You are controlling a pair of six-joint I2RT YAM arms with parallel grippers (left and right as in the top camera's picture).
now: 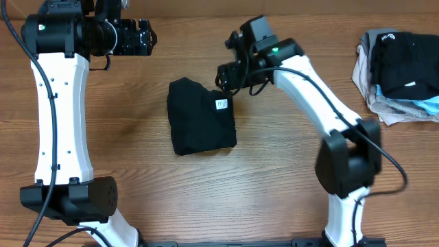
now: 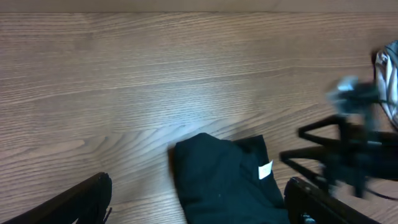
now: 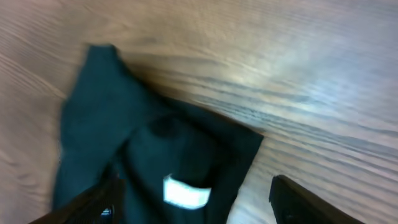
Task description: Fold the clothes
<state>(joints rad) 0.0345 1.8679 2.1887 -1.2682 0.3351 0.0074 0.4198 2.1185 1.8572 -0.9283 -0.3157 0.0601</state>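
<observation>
While the left claw [image 1: 148, 38] hangs over the far left part of the wooden table [image 1: 137, 151], its two fingers stand wide apart and grip nothing, as its own wrist view confirms. Near the middle of the table lies the black T-shirt [image 1: 200, 120], folded into a compact, roughly square bundle that rests flat on the wood. A small white label [image 1: 221, 104] shows near the bundle's far right corner. Just beyond that corner is the right claw [image 3: 196, 186], low over the cloth. Its fingers are spread wide to either side of the label and are not clamped on the fabric, though I cannot tell whether one finger brushes the cloth. At the far right edge, well apart from the T-shirt, sits a pile of clothes [image 1: 394, 68] in grey, beige and light blue, with a black piece on top.
</observation>
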